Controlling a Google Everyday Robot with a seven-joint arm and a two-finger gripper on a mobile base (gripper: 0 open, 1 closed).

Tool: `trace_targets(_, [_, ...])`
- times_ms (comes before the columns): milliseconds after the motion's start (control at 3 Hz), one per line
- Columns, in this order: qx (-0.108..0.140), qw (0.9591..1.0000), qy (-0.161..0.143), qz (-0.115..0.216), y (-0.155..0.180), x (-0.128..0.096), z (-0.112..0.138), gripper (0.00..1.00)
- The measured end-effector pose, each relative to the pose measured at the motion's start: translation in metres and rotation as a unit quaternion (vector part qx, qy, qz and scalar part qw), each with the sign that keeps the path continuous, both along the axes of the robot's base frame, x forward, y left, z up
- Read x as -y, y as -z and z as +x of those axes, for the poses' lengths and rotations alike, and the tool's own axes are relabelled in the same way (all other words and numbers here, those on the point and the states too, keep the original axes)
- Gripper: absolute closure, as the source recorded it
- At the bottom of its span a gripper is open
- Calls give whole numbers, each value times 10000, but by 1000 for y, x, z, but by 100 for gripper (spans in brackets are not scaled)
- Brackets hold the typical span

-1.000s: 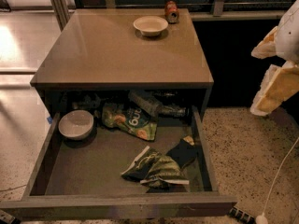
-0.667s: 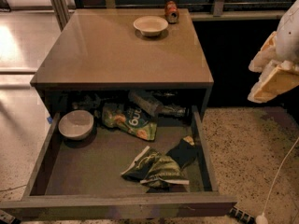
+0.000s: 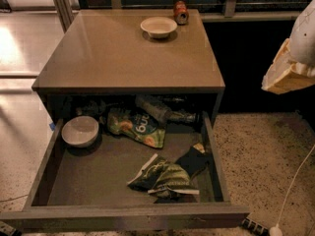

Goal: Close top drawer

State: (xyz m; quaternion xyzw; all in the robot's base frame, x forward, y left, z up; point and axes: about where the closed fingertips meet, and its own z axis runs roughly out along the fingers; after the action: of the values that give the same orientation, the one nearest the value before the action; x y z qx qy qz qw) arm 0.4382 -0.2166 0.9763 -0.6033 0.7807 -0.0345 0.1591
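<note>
- Mostly unchanged since the earlier frames: the top drawer [image 3: 123, 216] is pulled just as far out of the cabinet [image 3: 128, 58], and its contents lie where they did.
- Only the gripper [image 3: 288, 77] has changed: its pale, cream-coloured shape at the right edge sits slightly differently and now reads as one lump rather than two.
- The gripper is closed; it holds nothing and touches nothing, hanging in the air well apart from the cabinet.
- Little of the arm shows, only a whitish rounded part [image 3: 305, 33] coming down from the upper right edge to the gripper.
- Down and to the left of the gripper, the top drawer stands wide open, its front the part farthest below.
- Inside it, far left of the gripper, rests a white bowl [image 3: 80, 131]; nearer lie a green snack bag [image 3: 135, 127] and a crumpled packet [image 3: 165, 178].
- Up and left of the gripper, on the cabinet top, stand a small dish [image 3: 158, 27] and a can [image 3: 181, 12].
- Below the gripper a white cable [image 3: 295, 181] runs across the speckled floor [image 3: 266, 146].
</note>
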Motion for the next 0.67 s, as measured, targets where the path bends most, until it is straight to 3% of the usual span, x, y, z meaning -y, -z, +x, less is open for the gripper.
trace_targets(667, [-10,9998,120,125,14,5,1,100])
